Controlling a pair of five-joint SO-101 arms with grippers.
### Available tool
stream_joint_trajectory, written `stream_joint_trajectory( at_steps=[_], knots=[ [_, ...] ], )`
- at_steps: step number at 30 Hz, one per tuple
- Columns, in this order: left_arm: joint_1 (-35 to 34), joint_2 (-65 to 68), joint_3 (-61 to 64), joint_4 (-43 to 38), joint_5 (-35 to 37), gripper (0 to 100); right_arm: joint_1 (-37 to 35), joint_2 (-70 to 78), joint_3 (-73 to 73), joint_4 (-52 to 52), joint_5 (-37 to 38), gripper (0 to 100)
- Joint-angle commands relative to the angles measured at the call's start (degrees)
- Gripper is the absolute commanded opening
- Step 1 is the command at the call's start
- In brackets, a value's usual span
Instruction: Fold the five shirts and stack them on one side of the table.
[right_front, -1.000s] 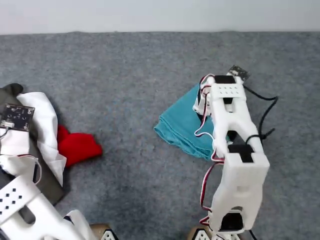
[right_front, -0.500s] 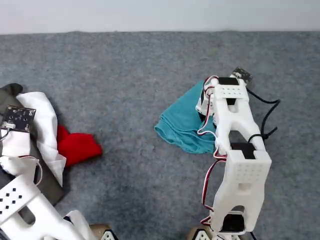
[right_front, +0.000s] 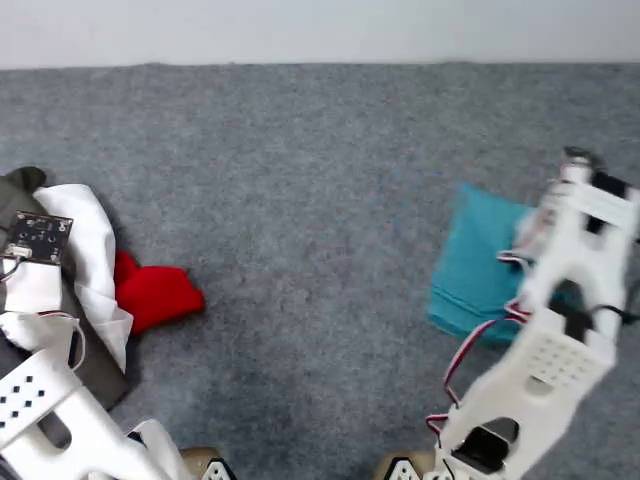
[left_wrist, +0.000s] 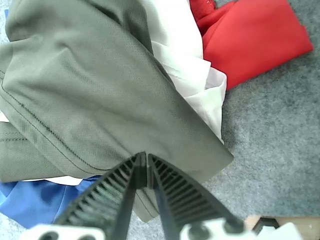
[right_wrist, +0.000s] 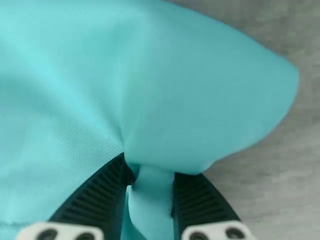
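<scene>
— Where's the teal shirt (right_front: 478, 262) lying?
— At 3 o'clock on the felted table (right_front: 300, 180); long axis running 12 to 6; my right gripper (right_wrist: 147, 172) is pinching its soft knit fold, cloth trailing toward 9.
— Left?
— Left gripper (left_wrist: 145, 162) is hanging closed, empty, over the grey shirt (left_wrist: 85, 100) at 9.

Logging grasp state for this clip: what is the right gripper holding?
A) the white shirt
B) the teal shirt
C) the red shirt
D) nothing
B: the right gripper has its fingers closed on a fold of the teal shirt.
</scene>
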Motion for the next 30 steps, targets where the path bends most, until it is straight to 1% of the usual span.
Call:
stream_joint_trajectory(
  at_steps=[1,3,5,8,11,12,14,16,18,21,23,25,28,30],
  knots=[
    [0.26,-0.79,-0.66,0.09,-0.53,2,7.08,-4.62,-3.43,-4.35,20.66,0.9],
    [0.26,-0.79,-0.57,0.09,-0.53,2,8.92,-4.26,-3.43,-7.08,26.11,0.9],
    [0.26,-0.79,-0.57,0.18,-0.53,2,10.42,-2.95,-3.78,-9.27,28.84,0.9],
    [0.26,-0.79,-0.66,0.35,-0.53,2,11.91,-1.01,-4.13,-12.18,31.12,0.9],
    [0.26,-0.79,-0.66,0.44,-0.53,2,12.26,-0.13,-5.89,-12.26,31.21,2.0],
    [0.26,-0.79,-0.66,0.44,-0.53,2,12.26,-0.22,-6.68,-11.82,31.03,5.0],
    [0.26,-0.79,-0.66,0.44,-0.53,2,12.26,-1.10,-8.79,-9.01,30.59,14.8],
    [0.26,-0.97,-0.66,0.53,-0.53,2,12.26,-2.68,-11.69,-5.41,26.99,24.7],
    [0.26,-1.05,-0.66,0.53,-0.53,2,12.18,-4.62,-14.86,-0.75,22.77,29.1],
    [0.26,-1.14,-0.66,0.53,-0.53,2,11.38,-7.16,-18.11,7.69,21.45,27.8],
    [0.26,-1.14,-0.66,0.53,-0.53,2,10.42,-8.13,-18.55,12.79,21.45,23.8],
    [0.26,-1.14,-0.66,0.53,-0.53,2,9.63,-8.40,-18.55,16.84,21.27,16.4],
    [0.26,-1.14,-0.66,1.32,-0.70,2,7.25,-7.96,-18.46,21.32,21.10,0.2],
    [0.26,-1.14,-0.66,2.02,-2.02,2,5.67,-6.20,-18.37,23.52,21.01,3.7]
  ],
)
